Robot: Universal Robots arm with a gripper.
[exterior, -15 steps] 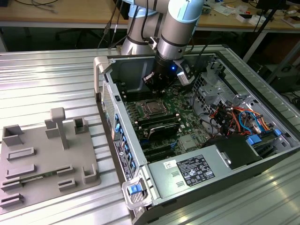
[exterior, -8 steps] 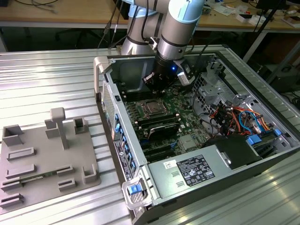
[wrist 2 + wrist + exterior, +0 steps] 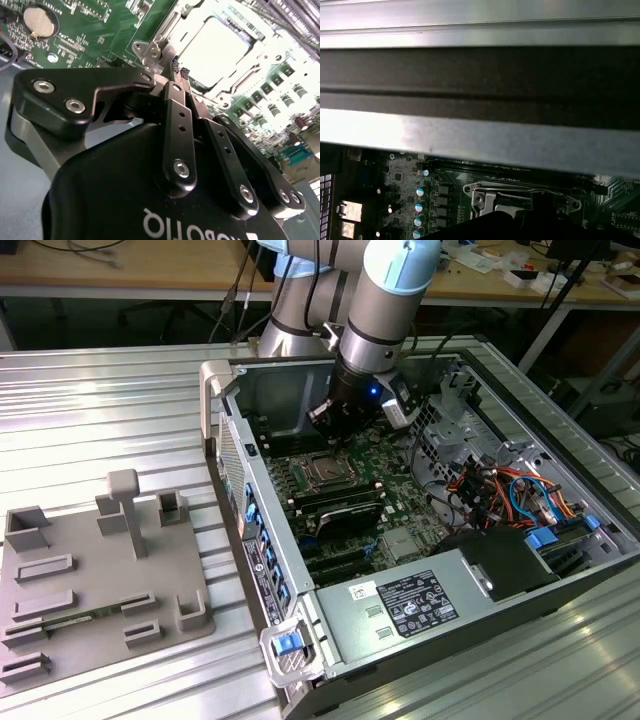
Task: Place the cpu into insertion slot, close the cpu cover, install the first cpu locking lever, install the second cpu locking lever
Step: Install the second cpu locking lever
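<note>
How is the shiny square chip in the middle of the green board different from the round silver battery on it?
The cpu is square; the coin battery is round. The cpu is the bigger of the two in the second wrist view. The cpu lies inside the silver cpu cover frame close by the gripper; the battery sits in a round black holder farther off. Both are flat, silvery, and mounted on the green motherboard.
</note>
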